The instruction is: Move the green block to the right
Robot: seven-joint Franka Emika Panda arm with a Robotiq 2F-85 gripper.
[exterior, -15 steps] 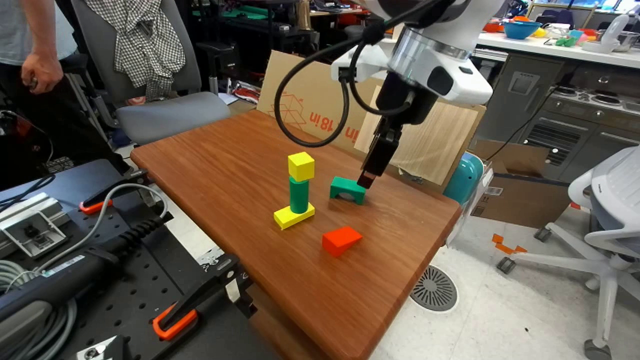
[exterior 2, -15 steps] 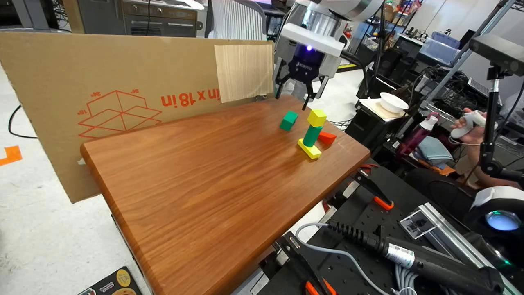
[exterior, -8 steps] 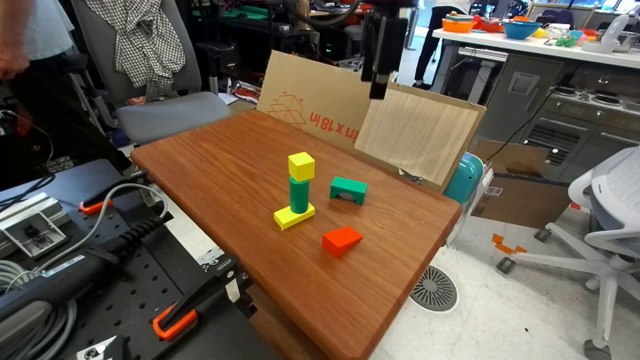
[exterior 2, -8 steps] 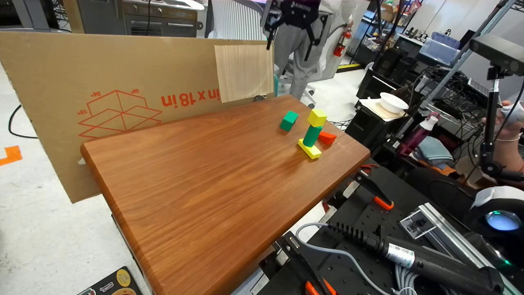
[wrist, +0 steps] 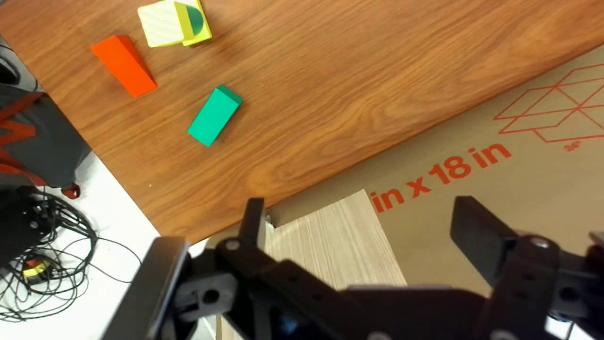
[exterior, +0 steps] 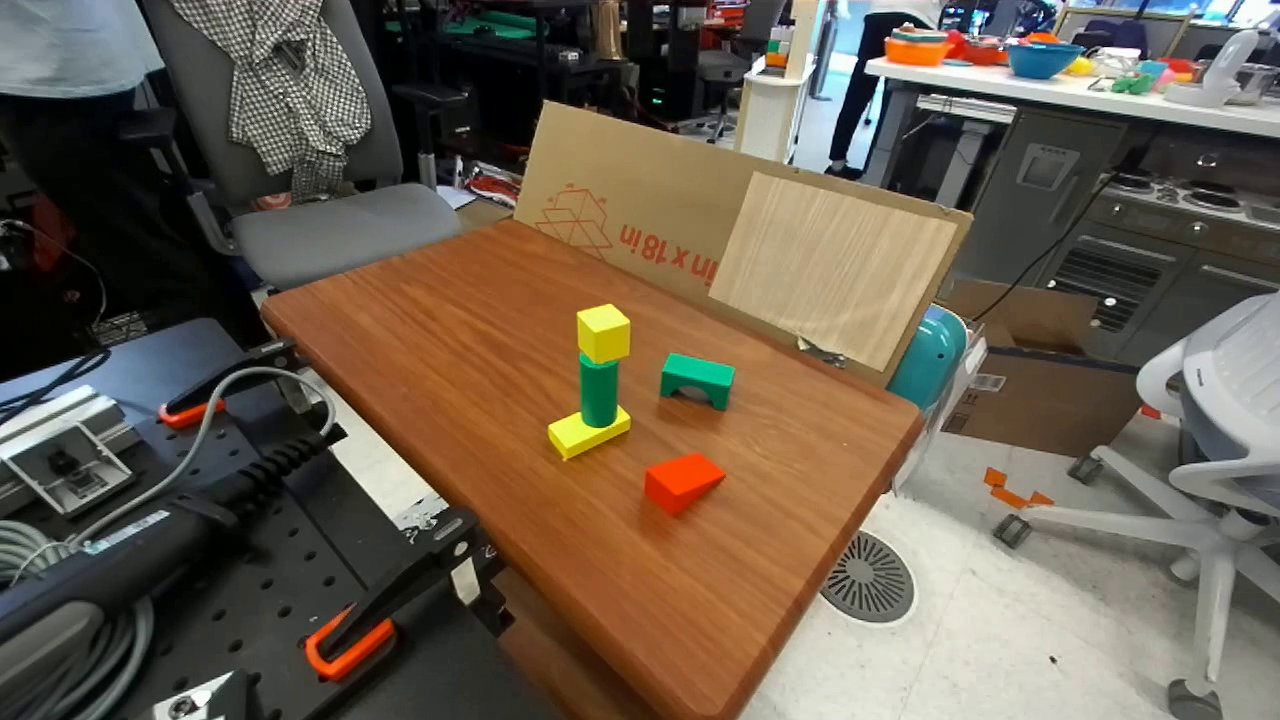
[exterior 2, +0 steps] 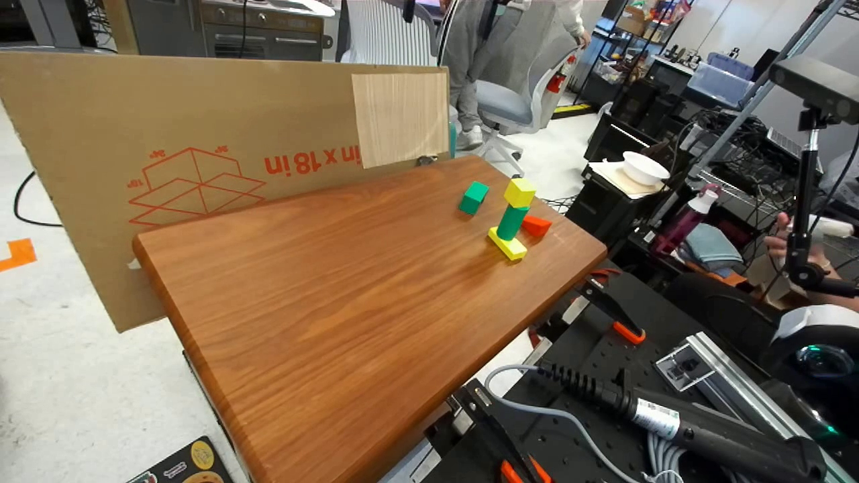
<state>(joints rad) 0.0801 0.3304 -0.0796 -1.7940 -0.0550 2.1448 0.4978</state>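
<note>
Presently, the green arch block (exterior: 698,372) is resting on the wooden tabletop (exterior: 790,450) near the red wedge (exterior: 682,482); the gripper (wrist: 362,215), spread wide, is holding nothing.

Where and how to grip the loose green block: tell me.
Likely best from above, end effector open, pinching the green block across its narrow width, high on the long sides: it stands flat side up on two feet, the arched underside leaving less to press below.

- Grey chair (exterior: 345,230), checked cloth (exterior: 290,85) over its back.
- White counter (exterior: 985,82); grey cabinet (exterior: 1010,220) and stove (exterior: 1150,221) near it.
- White swivel chair (exterior: 1240,360) on casters.
- Pale floor (exterior: 990,640), round grate (exterior: 868,578) set in.
</note>
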